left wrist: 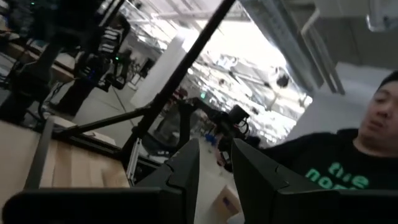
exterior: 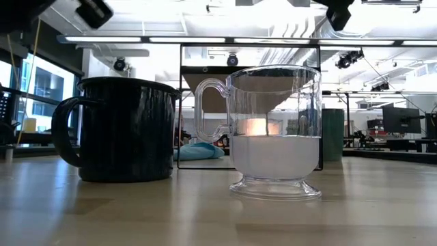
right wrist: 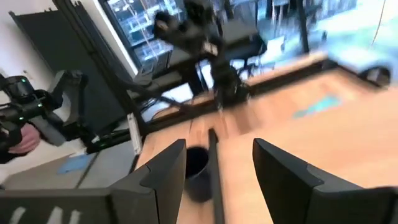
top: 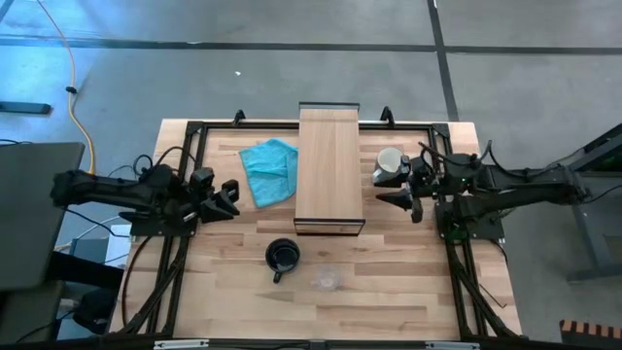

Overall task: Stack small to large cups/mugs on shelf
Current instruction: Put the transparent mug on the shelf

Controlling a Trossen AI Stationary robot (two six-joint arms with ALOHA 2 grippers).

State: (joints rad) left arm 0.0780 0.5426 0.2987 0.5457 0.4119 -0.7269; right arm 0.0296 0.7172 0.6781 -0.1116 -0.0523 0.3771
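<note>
Your left gripper (top: 233, 195) hovers over the table's left side, fingers (left wrist: 186, 168) parted by a narrow gap, nothing btwn them; crumpled teal cloth (top: 269, 170) lies just beside the long light-wood shelf (top: 328, 167); black handled mug (top: 282, 257) and small clear glass cup (top: 326, 279) stand on the wood table (top: 389, 292) in front of the shelf, apart from each other; white handled mug (top: 388, 163) sits right of the shelf; your right gripper (top: 400, 197) is just beside it, fingers (right wrist: 165, 171) partly open, gripping nothing.
</note>
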